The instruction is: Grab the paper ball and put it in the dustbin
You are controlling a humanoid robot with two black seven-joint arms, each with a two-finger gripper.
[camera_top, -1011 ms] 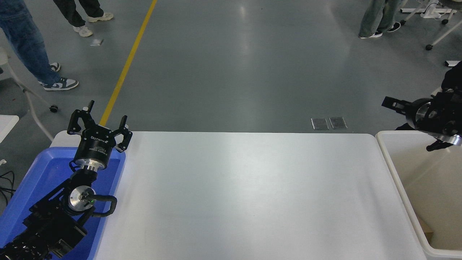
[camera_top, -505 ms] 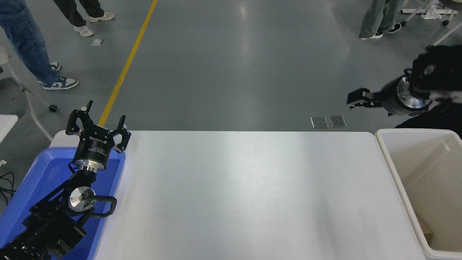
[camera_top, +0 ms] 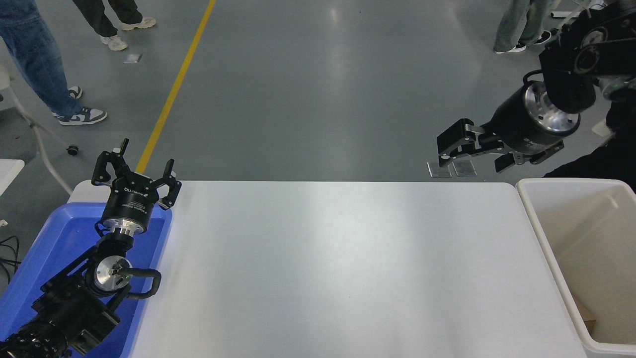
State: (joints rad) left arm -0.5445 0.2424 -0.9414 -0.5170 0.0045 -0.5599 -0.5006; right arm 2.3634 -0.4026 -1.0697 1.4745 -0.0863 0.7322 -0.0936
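Only a tan scrap (camera_top: 586,314) shows inside the dustbin (camera_top: 546,248).

Dustbin (camera_top: 539,238) at right edge: smooth off-white plastic; tray (camera_top: 59,233) at lower left: glossy blue plastic; table (camera_top: 338,268): smooth matt white.

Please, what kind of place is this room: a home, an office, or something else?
Probably a robotics lab or workshop hall. The grey floor is smooth and marked with a yellow line, people stand around the white table, and two black robot arms work at it, beside a dustbin.
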